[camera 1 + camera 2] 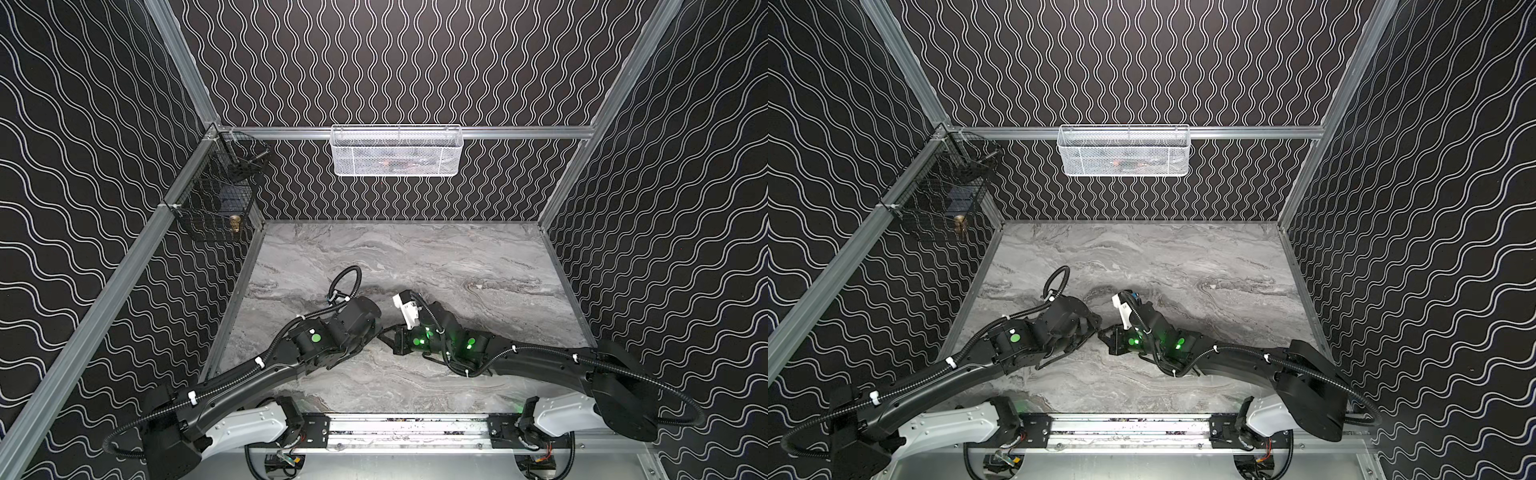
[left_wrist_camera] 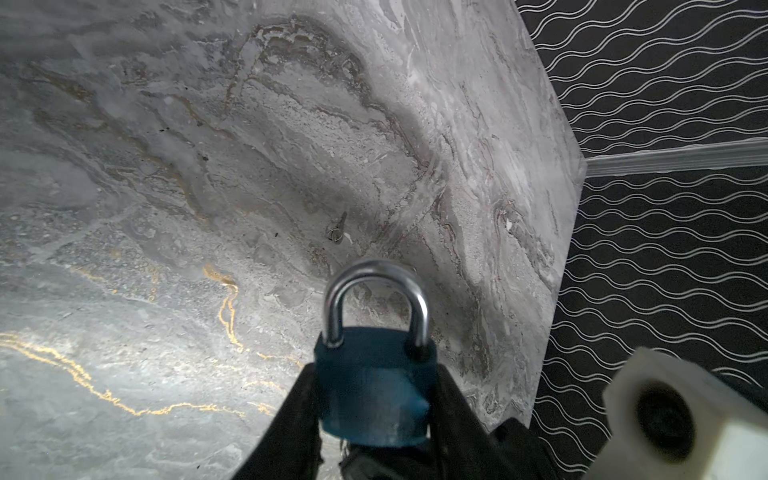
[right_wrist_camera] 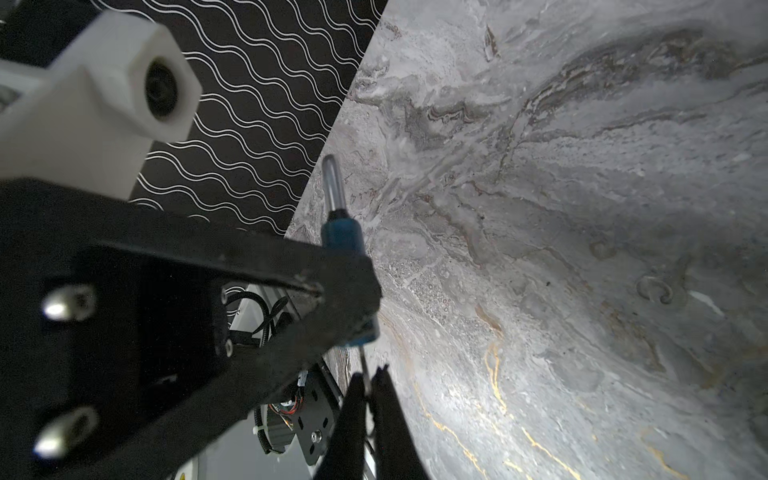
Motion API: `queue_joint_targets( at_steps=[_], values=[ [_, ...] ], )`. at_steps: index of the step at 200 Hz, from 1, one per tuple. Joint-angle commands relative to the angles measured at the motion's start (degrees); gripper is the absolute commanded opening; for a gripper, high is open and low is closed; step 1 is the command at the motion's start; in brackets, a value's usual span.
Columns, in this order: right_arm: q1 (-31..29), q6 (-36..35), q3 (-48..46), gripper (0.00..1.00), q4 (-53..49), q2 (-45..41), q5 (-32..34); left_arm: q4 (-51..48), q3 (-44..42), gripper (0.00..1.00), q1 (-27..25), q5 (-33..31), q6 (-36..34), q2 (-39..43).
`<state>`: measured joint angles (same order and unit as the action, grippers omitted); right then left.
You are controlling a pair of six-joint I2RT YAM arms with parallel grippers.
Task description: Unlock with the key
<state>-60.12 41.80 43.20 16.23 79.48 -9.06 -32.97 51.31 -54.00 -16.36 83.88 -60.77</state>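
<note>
Left wrist cam: blue padlock (image 2: 374, 386) w/ steel shackle, sides covered by left gripper (image 2: 374, 374) fingers (image 2: 291, 424), keyhole end not visible. Small metal bit w/ ring (image 2: 336, 230) on grey marble tabletop (image 2: 166, 208): too small to ID. Right wrist cam: padlock mid-body hidden behind a left finger. Thin metal key (image 3: 363, 361) head buried betw right gripper (image 3: 368, 378) tips, can't tell if pinched. Both top views: padlock + key hidden by wrists. White mesh basket (image 1: 395, 151) contents blurred.

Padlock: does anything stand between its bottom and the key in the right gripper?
Nothing visible does. The key runs straight from the right gripper to the bottom of the padlock, held by the left gripper.
</note>
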Motion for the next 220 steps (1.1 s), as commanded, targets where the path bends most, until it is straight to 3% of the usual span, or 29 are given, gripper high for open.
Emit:
queue_joint_targets(
  at_steps=[1,44,58,75,130,220],
  values=[
    [-0.18,-3.69,-0.46,0.20,3.20,-1.72,-0.97,5.02,1.49,0.00,-0.14,-0.96,-4.20,0.70],
    [-0.18,-8.75,-1.40,0.35,-1.46,-7.21,-0.79,8.34,0.91,0.00,0.62,-3.95,-9.56,3.06],
    [0.04,-7.17,-2.00,0.37,-2.25,-9.21,0.44,9.28,0.96,0.00,0.61,-3.88,-11.41,3.38],
    [0.90,-3.75,-2.01,0.38,-1.38,-10.50,-3.05,9.24,1.42,0.00,0.65,-3.48,-12.94,3.30],
    [2.42,5.64,-4.40,0.33,4.70,-10.57,2.77,10.66,0.21,0.00,0.65,-3.25,-12.73,2.94],
    [2.38,5.92,-3.09,0.25,9.19,-8.01,4.24,12.66,-1.06,0.00,0.63,-3.69,-12.16,3.73]
  ],
)
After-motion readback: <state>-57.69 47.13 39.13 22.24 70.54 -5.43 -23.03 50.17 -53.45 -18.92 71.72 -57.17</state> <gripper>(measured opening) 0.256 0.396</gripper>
